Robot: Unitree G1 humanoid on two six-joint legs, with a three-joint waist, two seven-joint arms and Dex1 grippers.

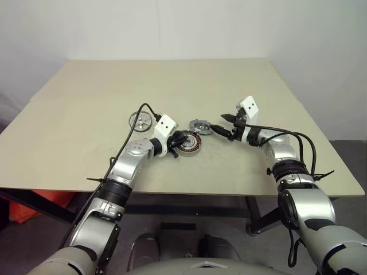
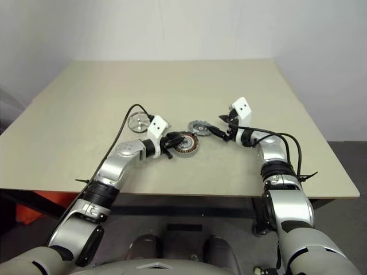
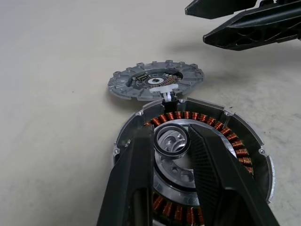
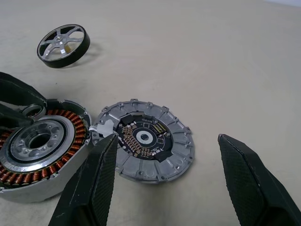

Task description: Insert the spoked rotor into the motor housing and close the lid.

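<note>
Left hand [image 3: 171, 155] part-closed over housing [image 1: 188, 144] hub; right hand [image 4: 174, 183] wide, empty. Rotor [image 4: 62, 45] beyond housing — probably stiff, slick; grip rim.

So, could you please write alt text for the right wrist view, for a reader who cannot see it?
The open right end effector points at the grey notched lid lying flat on the beige table. The lid touches the motor housing with copper windings, where the left end effector reaches in. Farther off lies the shiny spoked rotor.
</note>
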